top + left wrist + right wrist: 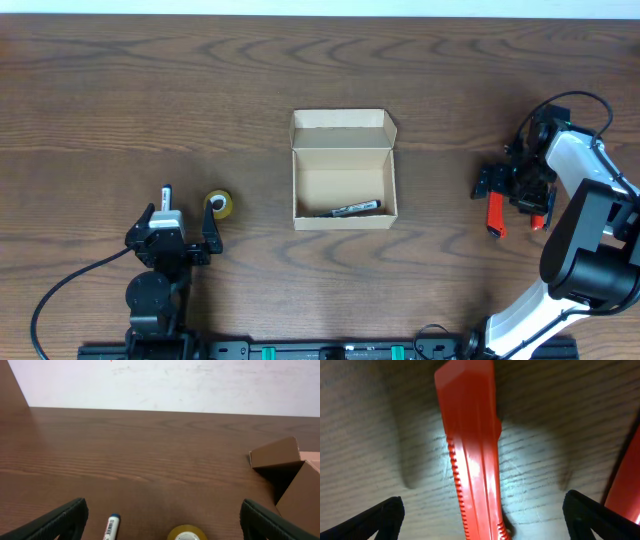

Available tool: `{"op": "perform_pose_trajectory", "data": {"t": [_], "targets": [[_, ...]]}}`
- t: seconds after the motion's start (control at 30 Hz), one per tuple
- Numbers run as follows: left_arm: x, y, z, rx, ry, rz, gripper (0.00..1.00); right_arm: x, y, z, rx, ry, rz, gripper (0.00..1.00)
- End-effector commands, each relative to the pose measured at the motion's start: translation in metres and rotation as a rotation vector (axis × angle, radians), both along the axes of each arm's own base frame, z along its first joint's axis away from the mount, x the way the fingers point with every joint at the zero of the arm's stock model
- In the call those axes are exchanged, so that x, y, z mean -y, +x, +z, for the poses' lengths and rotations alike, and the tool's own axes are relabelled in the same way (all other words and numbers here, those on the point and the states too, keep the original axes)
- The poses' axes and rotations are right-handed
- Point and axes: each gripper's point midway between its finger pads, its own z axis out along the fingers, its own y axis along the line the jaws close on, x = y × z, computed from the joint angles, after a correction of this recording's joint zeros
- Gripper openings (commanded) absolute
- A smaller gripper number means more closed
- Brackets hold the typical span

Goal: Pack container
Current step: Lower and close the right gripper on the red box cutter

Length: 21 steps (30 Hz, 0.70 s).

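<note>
Right gripper (484,520) hangs open astride the long red ridged plastic tool (470,425). Closing off-centre could skid the tool into the second red piece (626,480) alongside. The tan cardboard box (343,170) lies unlidded, well apart to the gripper's left. Left gripper (167,521) is spread wide too.

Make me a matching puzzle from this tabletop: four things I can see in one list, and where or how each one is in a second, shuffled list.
Things:
1. cardboard box
2. black marker
3. tape roll
4. red tool

Descriptions:
A. lying inside the box
B. far right, ridged along one edge
C. in the middle, lid flap open
D. yellow, on the left beside a white pen

Pairs: 1-C, 2-A, 3-D, 4-B
</note>
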Motion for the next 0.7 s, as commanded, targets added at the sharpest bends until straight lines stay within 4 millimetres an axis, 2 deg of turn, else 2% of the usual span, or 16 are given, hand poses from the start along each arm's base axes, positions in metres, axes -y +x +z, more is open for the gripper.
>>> {"op": "perform_pose_trajectory", "data": {"t": [0.0, 0.37, 0.67], "targets": [[-0.0001, -0.0026, -0.0189, -0.064, -0.010, 0.001, 0.95, -0.0018, -0.0057, -0.0045, -0.018, 0.018, 0.049, 0.95], [0.0000, -0.0026, -0.0188, -0.064, -0.010, 0.001, 0.95, -0.0040, -0.0125, -0.0130, -0.025, 0.024, 0.073, 0.96], [0.0000, -0.0026, -0.0188, -0.064, -0.010, 0.000, 0.95, -0.0018, -0.0102, -0.0137, -0.016, 0.013, 0.085, 0.91]]}}
